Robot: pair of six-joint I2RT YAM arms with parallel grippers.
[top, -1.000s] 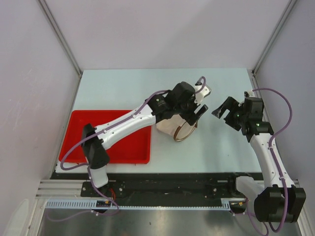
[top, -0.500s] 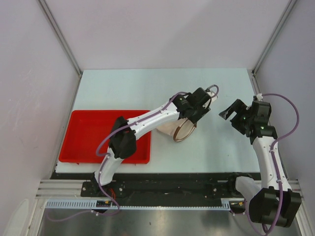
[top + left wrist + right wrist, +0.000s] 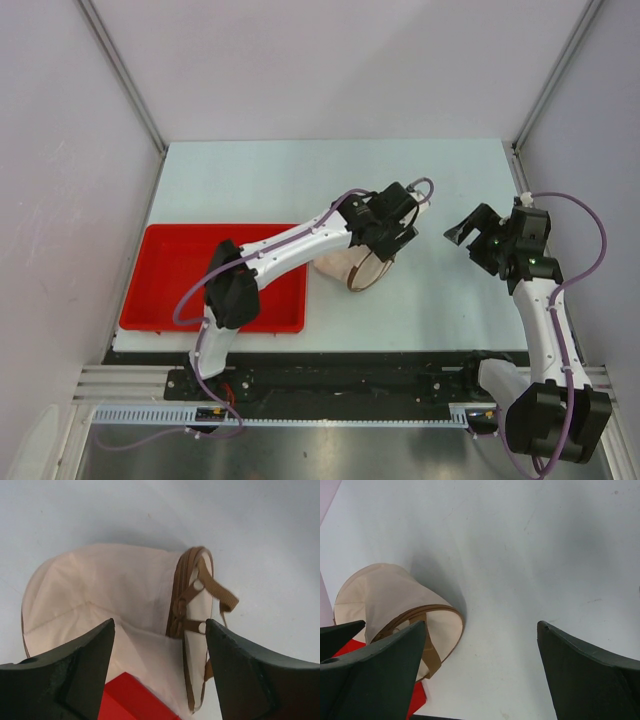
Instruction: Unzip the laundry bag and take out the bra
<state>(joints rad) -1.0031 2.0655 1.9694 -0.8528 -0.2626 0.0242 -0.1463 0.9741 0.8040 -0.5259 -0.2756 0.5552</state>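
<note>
Left gripper (image 3: 398, 222) slid slightly left since half a second ago; the right arm hasn't moved. Nearest is the red tray (image 3: 160, 300), and the laundry bag (image 3: 340, 264) lies on its side on the table (image 3: 450, 300) just beside the tray's right edge. My left fingers are spread wide just over the bag, gripping nothing, and my right gripper (image 3: 466, 222) is wide too, off to the bag's right.

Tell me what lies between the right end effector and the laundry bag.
Nothing but bare tabletop lies between the right end effector and the laundry bag. The right wrist view shows this stretch plainly.
</note>
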